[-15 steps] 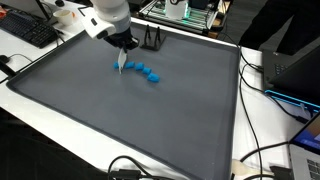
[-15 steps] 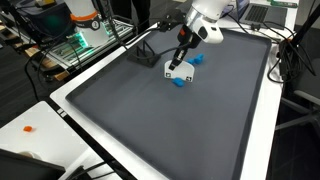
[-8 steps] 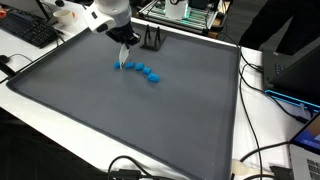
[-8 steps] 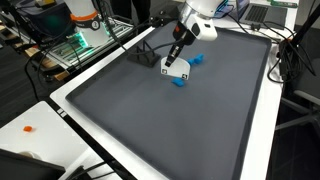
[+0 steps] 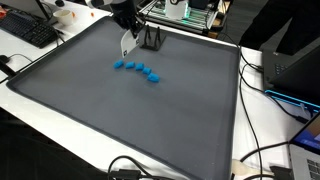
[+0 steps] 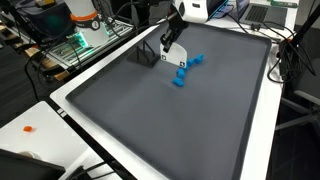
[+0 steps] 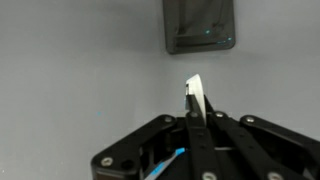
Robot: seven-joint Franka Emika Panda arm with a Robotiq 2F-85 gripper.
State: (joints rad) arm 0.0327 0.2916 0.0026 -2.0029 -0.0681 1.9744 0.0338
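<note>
Between the jaws, wrist view: gripper (image 7: 196, 128) clamped tight on a thin white blade (image 7: 195, 95), whose tip stands clear of the fingers. A sliver of blue shows low beside them; cannot tell what it is. Blade tip is now off the grey mat (image 7: 80, 70), with bare mat under it and no contact. A second ago the tip was down on the mat at the end of the row of blue pieces (image 5: 138, 69); half a second ago it was already rising. Since then the arm has lifted and drawn off toward the mat's far edge, white blade (image 5: 125, 44) hanging below the gripper (image 5: 128, 30) in an exterior view. Blue pieces (image 6: 186, 68) are unchanged in both exterior views: same loose line, lying flat, untouched, with the white blade (image 6: 172, 57) raised clear of them. Reading: contact work at the row has stopped and the tool is being carried, not used. Just beyond the blade, a black holder (image 7: 200, 25) fills the top of the wrist view; in an exterior view the black holder (image 5: 152, 40) stands near the mat's edge, untouched. Farther off, a keyboard (image 5: 25, 30) lies on the white table beyond the mat.
</note>
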